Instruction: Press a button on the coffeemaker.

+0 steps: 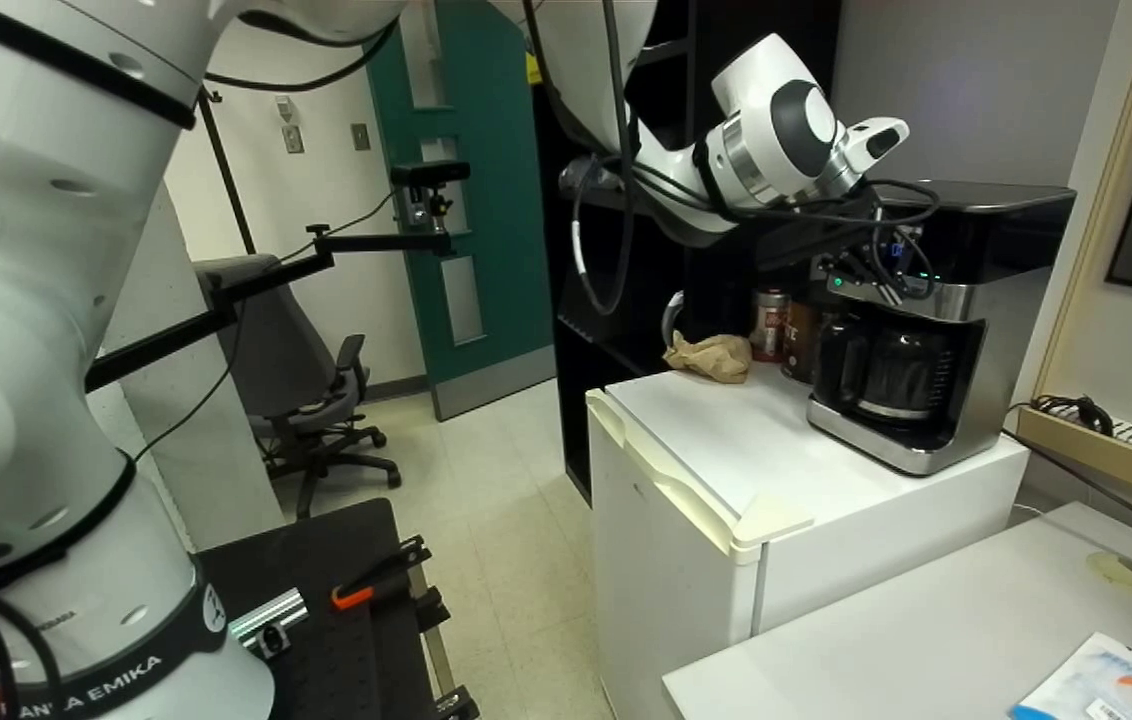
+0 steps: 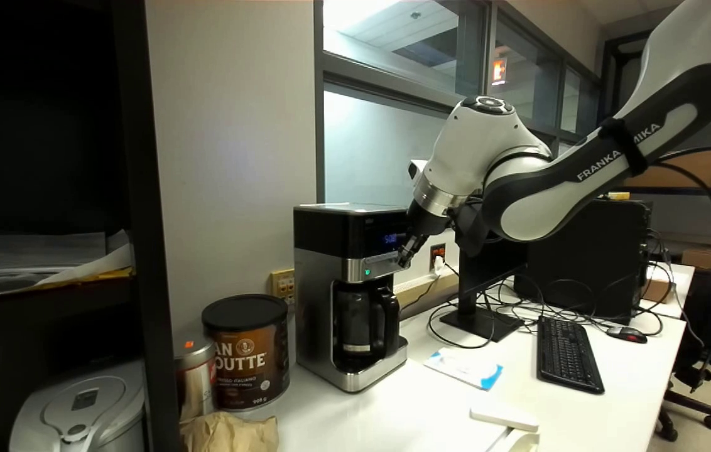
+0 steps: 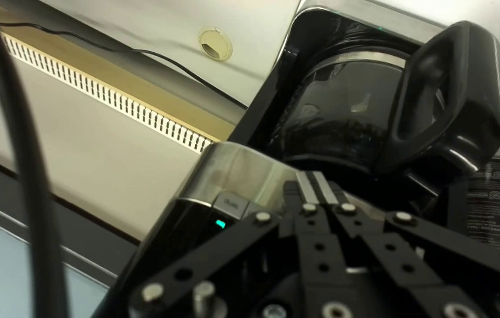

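Note:
The coffeemaker stands on the white fridge in both exterior views point(image 1: 1011, 370) point(image 2: 314, 307). Its silver front panel fills the middle of the wrist view point(image 3: 243, 170), with a grey button point(image 3: 231, 203) and a cyan light beside it. A green light shows at the panel's other end in an exterior view. The dark carafe point(image 3: 342, 106) sits in the machine below the panel. My gripper point(image 3: 317, 187) is shut and empty, fingertips at the silver panel, also in both exterior views point(image 1: 891, 293) point(image 2: 403, 258). The fingers hide part of the button row. I cannot tell whether they touch it.
A brown coffee can point(image 2: 249, 358), a silver tin point(image 2: 195, 376) and a crumpled paper bag point(image 1: 711, 357) stand beside the machine on the fridge point(image 1: 666, 530). A black cabinet point(image 1: 616, 290) is close by. A white desk point(image 1: 876, 640) adjoins the fridge. Cables hang around the wrist.

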Tool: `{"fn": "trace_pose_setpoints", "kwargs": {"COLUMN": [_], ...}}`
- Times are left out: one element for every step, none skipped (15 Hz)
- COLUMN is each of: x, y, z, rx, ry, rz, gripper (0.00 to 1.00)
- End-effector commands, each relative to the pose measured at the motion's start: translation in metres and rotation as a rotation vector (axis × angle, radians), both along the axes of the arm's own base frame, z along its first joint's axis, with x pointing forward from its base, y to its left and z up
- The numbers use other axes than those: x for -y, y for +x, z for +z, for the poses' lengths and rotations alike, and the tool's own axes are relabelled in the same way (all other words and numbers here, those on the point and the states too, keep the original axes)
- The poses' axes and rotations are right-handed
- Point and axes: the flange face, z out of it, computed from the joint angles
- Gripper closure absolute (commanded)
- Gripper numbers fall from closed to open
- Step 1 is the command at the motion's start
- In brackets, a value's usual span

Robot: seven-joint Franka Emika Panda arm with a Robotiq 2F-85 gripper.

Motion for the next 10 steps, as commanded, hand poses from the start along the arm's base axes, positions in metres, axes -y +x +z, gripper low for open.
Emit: {"fn": "trace_pose_setpoints", "kwargs": {"x": [-0.001,0.0,0.001,0.001,0.0,-0.001,-0.001,-0.003,-0.003,-0.005], "y": [0.003,-0.002,-0.01,-0.015,-0.022,-0.03,-0.037,-0.045,-0.052,-0.059], "z": [0.004,0.003,0.002,0.0,-0.003,-0.005,-0.007,-0.009,-0.009,-0.009], "rx": [0.018,0.002,-0.021,-0.034,-0.051,-0.071,-0.085,-0.099,-0.109,-0.119], "ry": [0.003,0.0,0.001,0.004,0.005,0.007,0.008,0.013,0.013,0.02], "rz": [0.023,0.017,0.017,0.024,0.032,0.045,0.054,0.07,0.078,0.089], "gripper": [1.0,1.0,1.0,1.0,1.0,1.0,1.0,1.0,1.0,1.0]}}
